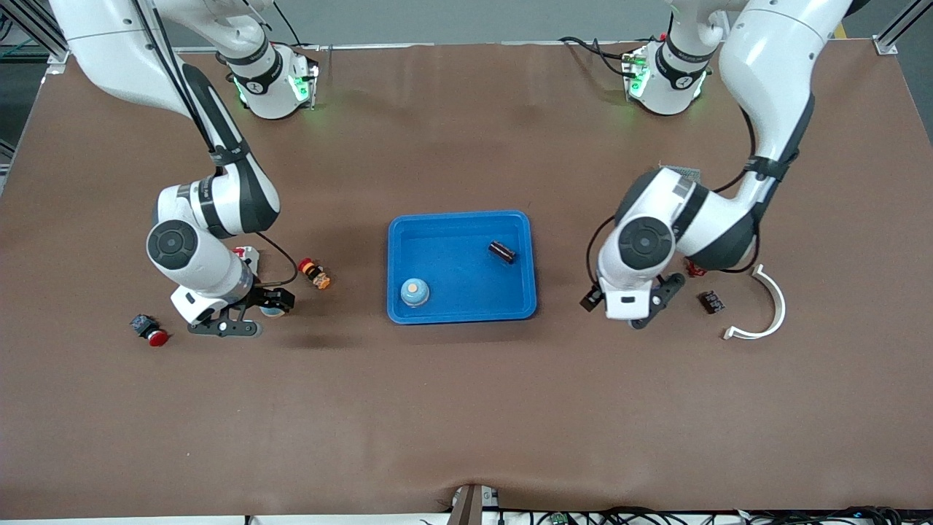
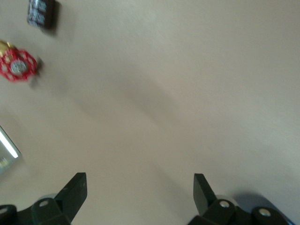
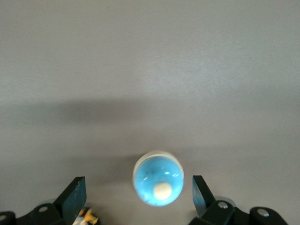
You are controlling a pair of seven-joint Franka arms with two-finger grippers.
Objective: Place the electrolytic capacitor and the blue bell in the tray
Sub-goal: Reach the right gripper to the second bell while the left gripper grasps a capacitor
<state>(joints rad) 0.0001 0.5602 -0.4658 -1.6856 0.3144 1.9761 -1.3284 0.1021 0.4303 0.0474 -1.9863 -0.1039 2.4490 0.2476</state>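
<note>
Brown worktop (image 1: 466,408). Bright blue rectangular plastic tray (image 1: 462,313) at centre holds pale blue domed bell (image 1: 414,292) in its nearer corner; dark cylindrical electrolytic capacitor (image 1: 501,252) lies farther in. Right gripper (image 1: 271,305), fingers spread, straddles another blue dome (image 3: 158,178). Left gripper (image 1: 660,295) released, empty over bare worktop beside tray.

Brown table (image 1: 466,408) bears blue tray (image 1: 461,315), red button (image 1: 151,330), white arc (image 1: 773,310)
</note>
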